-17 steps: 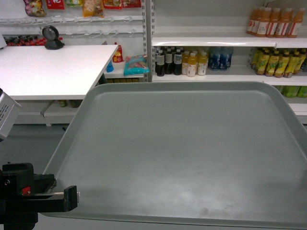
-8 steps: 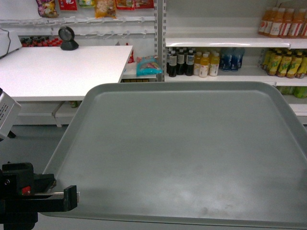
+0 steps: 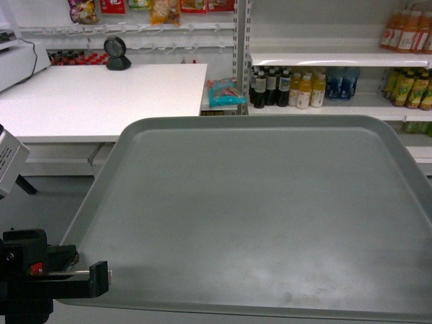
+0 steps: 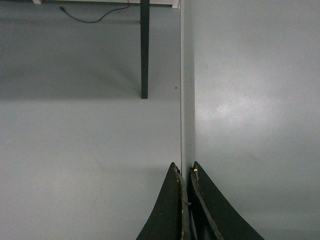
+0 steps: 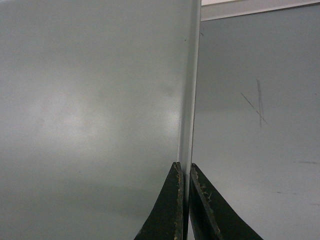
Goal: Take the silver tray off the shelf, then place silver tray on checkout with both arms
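Two grippers are seen clenched on opposite side rims of the silver tray (image 3: 256,216), which is held level in the air and fills most of the head view. At the near left, the left gripper (image 4: 186,172) is shown in its wrist view with both black fingers pinched onto the tray's left rim, grey floor (image 4: 85,140) lying below and a dark table leg (image 4: 144,50) standing further off. From the head camera only the left gripper (image 3: 40,277) is visible at the tray's near left corner. The right gripper (image 5: 184,171) is shown in its own wrist view pinched onto the tray's right rim; it is outside the head view. Beyond the tray's far left edge, the white checkout (image 3: 101,101) is seen, well apart from the tray, with a small black round device (image 3: 117,52) standing near its back edge. Further right, the shelf (image 3: 337,104) is seen carrying bottled drinks (image 3: 287,86), with a teal packet (image 3: 225,92) lying on a lower board beside the checkout.
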`<state>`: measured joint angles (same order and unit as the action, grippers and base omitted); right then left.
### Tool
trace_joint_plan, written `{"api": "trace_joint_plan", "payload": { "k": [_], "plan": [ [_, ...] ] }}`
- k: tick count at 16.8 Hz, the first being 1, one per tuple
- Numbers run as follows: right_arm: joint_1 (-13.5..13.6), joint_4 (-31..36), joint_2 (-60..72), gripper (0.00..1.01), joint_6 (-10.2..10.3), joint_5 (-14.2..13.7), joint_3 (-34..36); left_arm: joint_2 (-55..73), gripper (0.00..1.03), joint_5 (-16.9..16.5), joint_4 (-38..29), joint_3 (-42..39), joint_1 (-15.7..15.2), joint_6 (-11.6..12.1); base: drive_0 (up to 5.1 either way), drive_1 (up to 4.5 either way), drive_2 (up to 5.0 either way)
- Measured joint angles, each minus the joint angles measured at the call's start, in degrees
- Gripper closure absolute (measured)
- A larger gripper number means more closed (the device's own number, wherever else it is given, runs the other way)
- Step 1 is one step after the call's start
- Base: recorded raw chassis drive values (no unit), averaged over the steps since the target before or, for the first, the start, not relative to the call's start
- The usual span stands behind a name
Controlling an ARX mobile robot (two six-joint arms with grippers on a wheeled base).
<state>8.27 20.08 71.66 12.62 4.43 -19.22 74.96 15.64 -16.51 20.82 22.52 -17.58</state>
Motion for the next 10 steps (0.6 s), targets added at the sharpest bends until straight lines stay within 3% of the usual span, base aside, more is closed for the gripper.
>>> {"api": "trace_joint_plan", "payload": {
  "k": [10],
  "plan": [
    [0.0,0.0,0.0,0.99,0.0,0.0,0.0,0.0,1.00,0.0,0.0,0.0,0.0,0.0,-5.0,2.37,2.4]
  ]
}}
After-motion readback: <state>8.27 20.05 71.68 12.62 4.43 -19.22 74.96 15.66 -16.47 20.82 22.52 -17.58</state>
